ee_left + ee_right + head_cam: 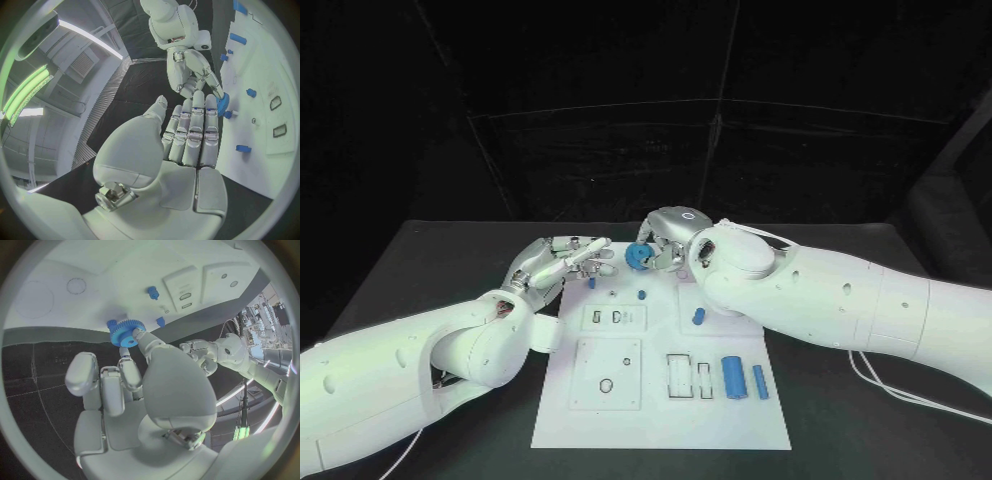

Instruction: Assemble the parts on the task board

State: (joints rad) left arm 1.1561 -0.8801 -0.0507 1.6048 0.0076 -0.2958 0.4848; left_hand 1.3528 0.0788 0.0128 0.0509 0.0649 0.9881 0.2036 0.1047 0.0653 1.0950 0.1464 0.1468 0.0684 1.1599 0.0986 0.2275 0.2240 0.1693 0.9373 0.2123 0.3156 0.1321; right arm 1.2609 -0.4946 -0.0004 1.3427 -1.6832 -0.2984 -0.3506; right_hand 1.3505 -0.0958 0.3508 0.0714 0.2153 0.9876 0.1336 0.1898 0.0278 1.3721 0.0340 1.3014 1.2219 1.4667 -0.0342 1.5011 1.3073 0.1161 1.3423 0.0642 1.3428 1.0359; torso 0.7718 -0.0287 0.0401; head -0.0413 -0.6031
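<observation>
A blue gear (640, 257) hangs over the far end of the white task board (661, 400), pinched between the thumb and a finger of my right hand (672, 238). The right wrist view shows the gear (127, 333) at that hand's fingertips (139, 338), close above the task board (75, 270). My left hand (568, 260) lies just left of the gear with its fingers stretched out straight and nothing in them. In the left wrist view its fingertips (211, 102) reach right up to the gear (223, 104); whether they touch it I cannot tell.
Small blue pegs (591, 283) (642, 294) (698, 316) stand on the board's far half. Two blue cylinders (733, 378) (760, 381) lie at its right side beside rectangular slots (681, 375). A square plate with an oval hole (606, 384) sits on the left.
</observation>
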